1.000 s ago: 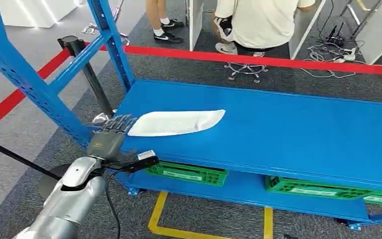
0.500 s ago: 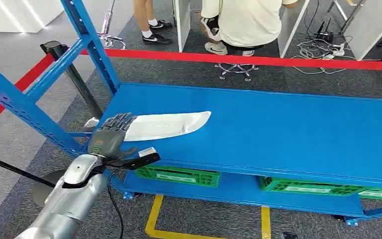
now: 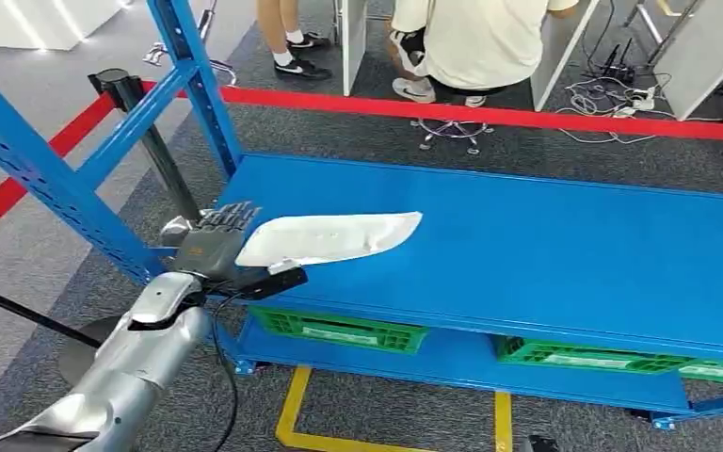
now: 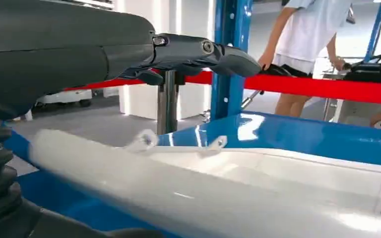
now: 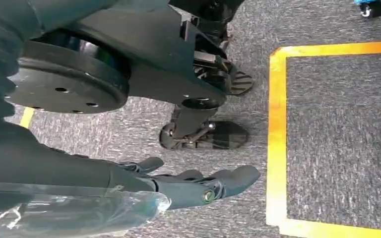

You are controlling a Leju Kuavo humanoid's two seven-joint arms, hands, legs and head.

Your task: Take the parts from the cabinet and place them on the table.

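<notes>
The left hand (image 3: pixel 215 247), left of centre in the head view, is open at 1 end of the long white part (image 3: pixel 334 235), which stretches right over the blue shelf (image 3: pixel 546 245). Once it is gripped, lift level and draw it back slowly so the far tip clears the shelf edge. The right hand (image 5: pixel 198 186) hangs by the floor, fingers loosely extended, holding nothing.

Glossy smooth white plastic part (image 3: pixel 329 237) lies on the painted blue metal shelf (image 3: pixel 546 254); beneath it, rough grey carpet (image 3: pixel 395 414).
</notes>
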